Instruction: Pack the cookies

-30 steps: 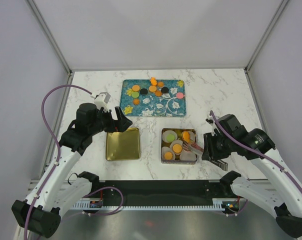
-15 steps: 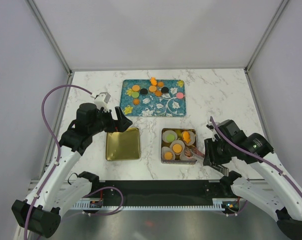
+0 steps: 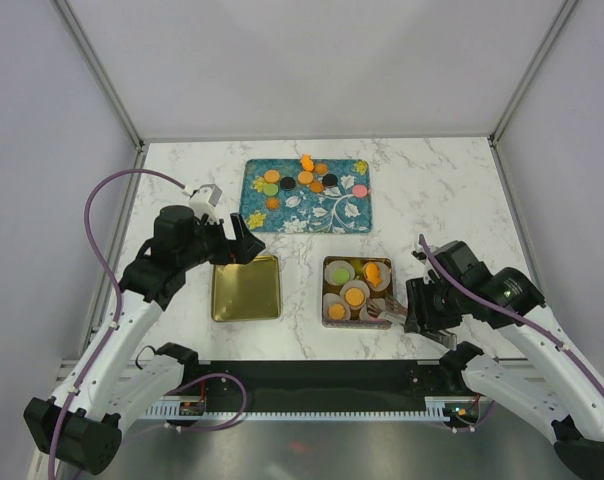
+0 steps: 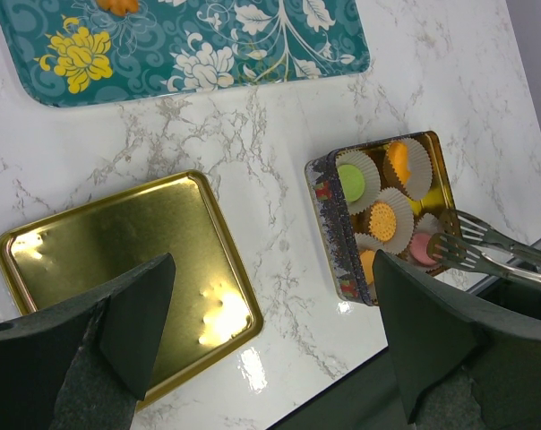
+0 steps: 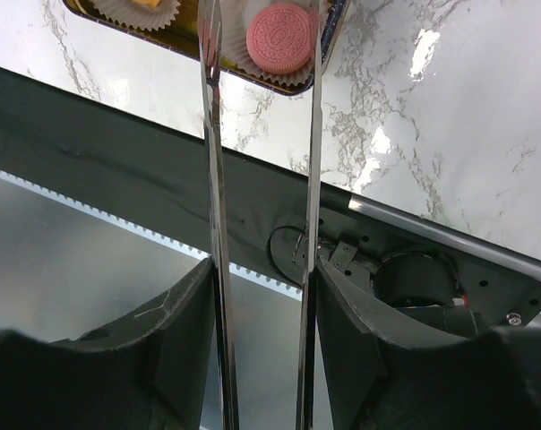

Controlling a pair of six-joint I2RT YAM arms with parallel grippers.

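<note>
Loose cookies [image 3: 304, 180], orange, green, pink and black discs, lie on the far part of the teal tray [image 3: 322, 215]. A small tin [image 3: 324, 300] holds white paper cups with green and orange cookies [image 4: 381, 218]. A pink cookie [image 5: 281, 38] lies in the cup at the tin's near right corner. My right gripper [image 3: 422, 302] is shut on metal tongs [image 5: 215, 179]. The tong tips stand apart on either side of the pink cookie, which also shows in the left wrist view [image 4: 420, 246]. My left gripper [image 4: 272, 296] is open and empty, held above the gold lid [image 4: 109, 269].
The gold lid [image 3: 246, 288] lies open side up to the left of the tin. The teal tray [image 4: 253, 54] has printed white and yellow flowers. The table's near edge and a black rail [image 5: 118, 152] run just below the tin.
My right gripper has drawn back toward the near edge with the tongs, whose tips went from the tin's middle right to its near right corner. The left arm has not moved.
</note>
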